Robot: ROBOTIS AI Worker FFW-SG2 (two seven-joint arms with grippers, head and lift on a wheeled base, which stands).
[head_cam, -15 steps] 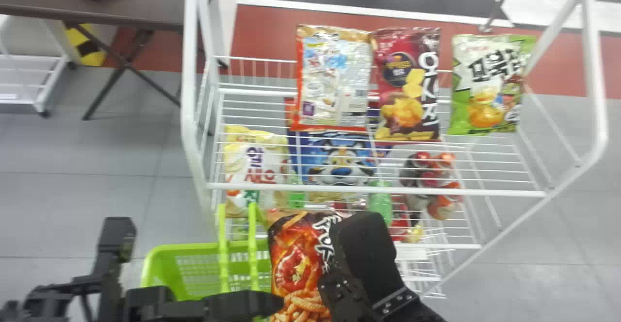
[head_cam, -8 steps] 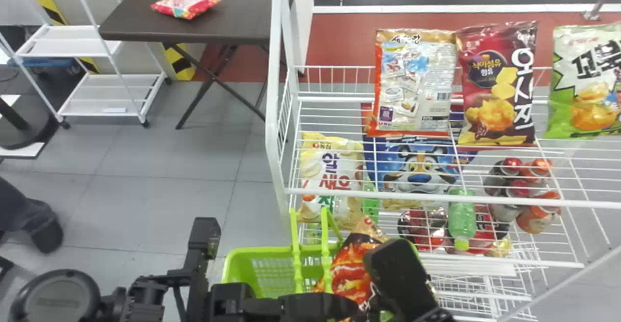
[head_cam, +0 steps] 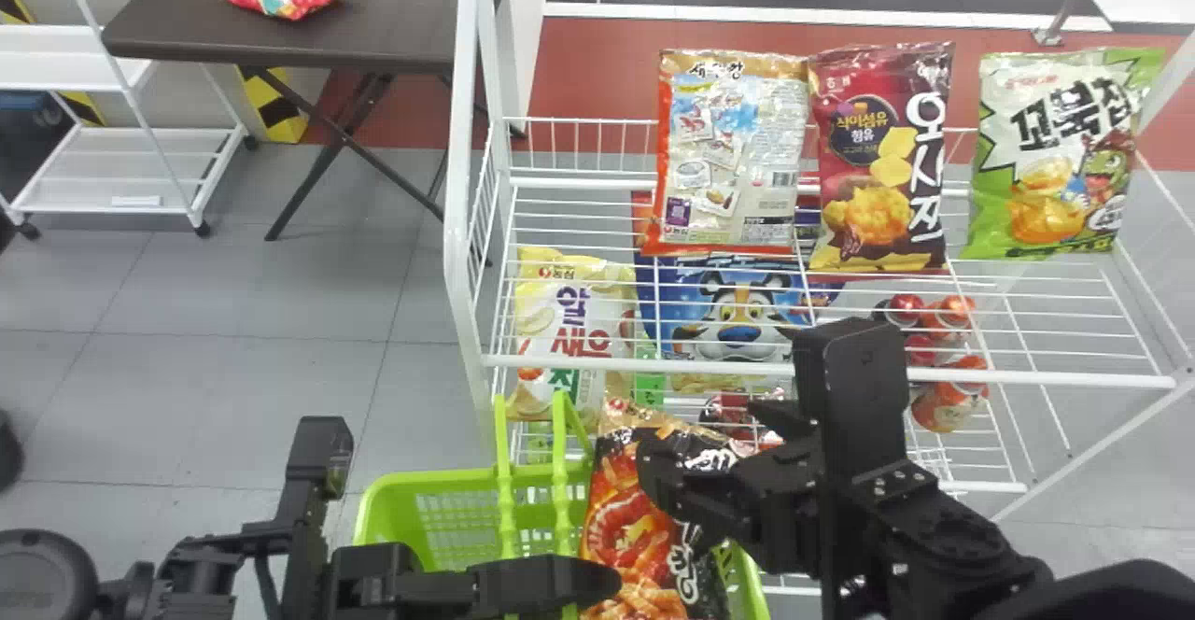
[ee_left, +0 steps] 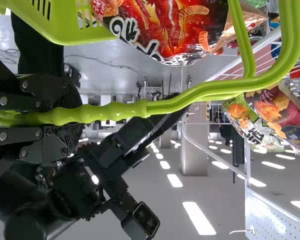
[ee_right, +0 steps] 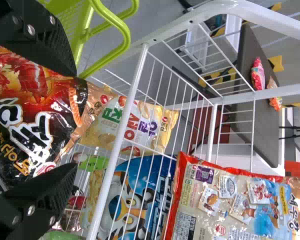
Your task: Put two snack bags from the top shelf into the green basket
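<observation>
- The right gripper (ee_right: 74,121) is hanging over the green basket (head_cam: 420,481), its fingers spreading wide on either side of the orange-red bag (head_cam: 630,517); whether a pad is touching the film, I cannot tell.
- The left gripper (ee_left: 79,116) is pinching the handles (head_cam: 505,489) upright above the basket, steadying it.
- The orange-red bag is standing in the basket, its top end poking over the rim on the shelf side; whether another bag is lying beneath, I cannot tell.
- The step in hand is, I judge, the release. Doing it well means drawing the right fingers straight back along the bag, keeping them wide and clear of the handles, so that nothing is hooking the film and tugging it out. The left hold should be staying firm meanwhile.
- Ahead and to the right of the basket, the silver-backed bag (head_cam: 733,153), dark red bag (head_cam: 882,162) and green-and-white bag (head_cam: 1064,153) are standing on the top shelf (head_cam: 1074,378). If a second bag is still needed, the silver-backed one is standing nearest the basket.
</observation>
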